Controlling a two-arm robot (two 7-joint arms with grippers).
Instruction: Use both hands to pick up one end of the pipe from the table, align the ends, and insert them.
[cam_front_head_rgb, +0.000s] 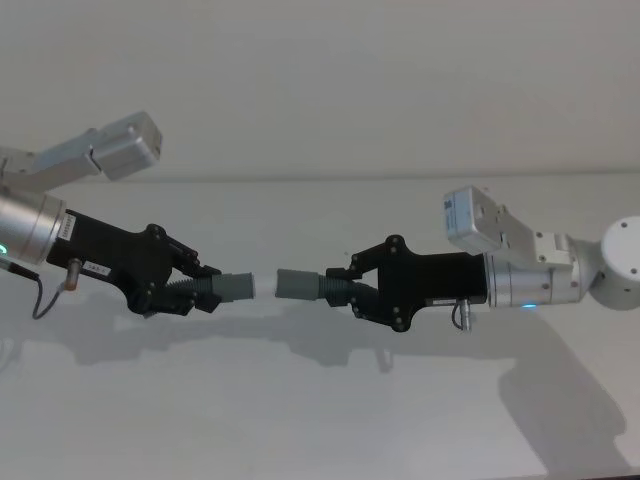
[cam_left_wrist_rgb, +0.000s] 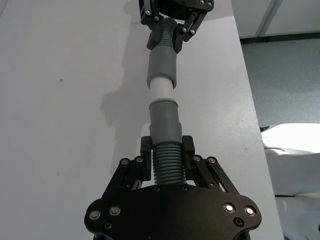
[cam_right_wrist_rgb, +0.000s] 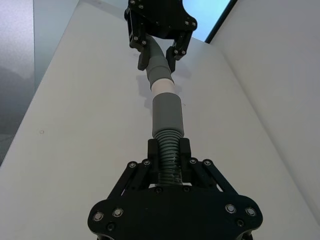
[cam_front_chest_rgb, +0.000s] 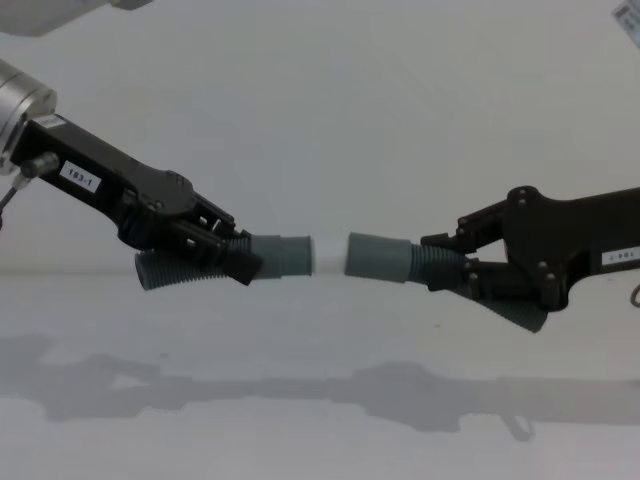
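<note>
The left gripper (cam_front_chest_rgb: 215, 250) bears a label (cam_front_chest_rgb: 78, 176) reading "T83-1". It pinches the white-tipped hose piece (cam_front_chest_rgb: 250, 257) at frame centre; the right gripper (cam_front_chest_rgb: 445, 265) pinches the hollow-cuffed hose piece (cam_front_chest_rgb: 400, 260), cuffs nearly meeting.

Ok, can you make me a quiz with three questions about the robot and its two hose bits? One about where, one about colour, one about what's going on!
1. Where are the two hose pieces?
A. Lying flat on the table
B. Held up above the table, one in each pincer
C. Both in one pincer

2. What colour is the narrow tip between the grey cuffs?
A. White
B. Red
C. Yellow

3. Are the ends pushed fully together?
A. Yes, no tip showing
B. No, the tip is in plain sight between the cuffs
C. One piece has dropped

Answers:
1 B: the left pincer grips the left hose piece and the right pincer grips the right hose piece, with shadows on the table below.
2 A: the tip is white.
3 B: the white tip is bare between the cuffs.
</note>
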